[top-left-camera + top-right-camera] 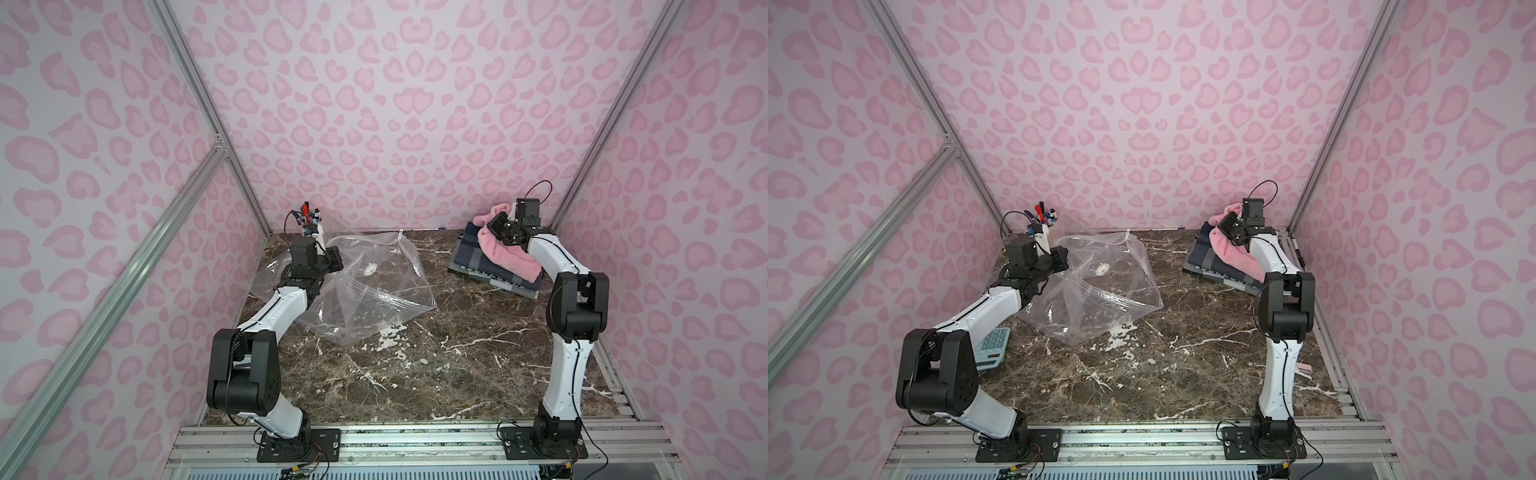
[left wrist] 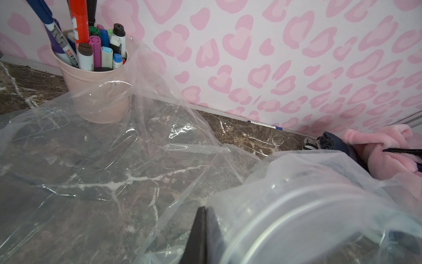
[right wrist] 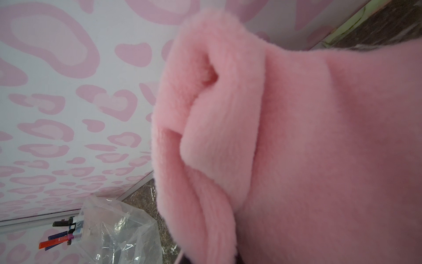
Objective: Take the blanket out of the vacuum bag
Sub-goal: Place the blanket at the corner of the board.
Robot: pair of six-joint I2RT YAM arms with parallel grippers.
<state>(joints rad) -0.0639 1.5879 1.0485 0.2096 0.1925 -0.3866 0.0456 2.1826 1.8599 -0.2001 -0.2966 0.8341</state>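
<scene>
The vacuum bag [image 1: 374, 291] [image 1: 1100, 295] is clear, crinkled and empty, and it lies at the left-middle of the marble table. Its round white valve cap [image 1: 369, 270] faces up, and a white slider clip [image 1: 400, 236] sits at its far edge. My left gripper [image 2: 204, 211] is shut, pinching the bag's film near its zip edge. The pink fluffy blanket [image 1: 509, 257] [image 3: 296, 137] is outside the bag at the back right, draped over a folded navy plaid cloth [image 1: 482, 272]. My right gripper [image 1: 494, 237] is shut on the blanket's raised end, and its fingertips are buried in the fleece.
A pink cup of markers [image 1: 309, 222] [image 2: 96, 91] stands in the back left corner, touching the bag. A light blue calculator [image 1: 992, 345] lies behind my left arm. A pen [image 2: 265, 124] lies along the back wall. Patterned walls close three sides.
</scene>
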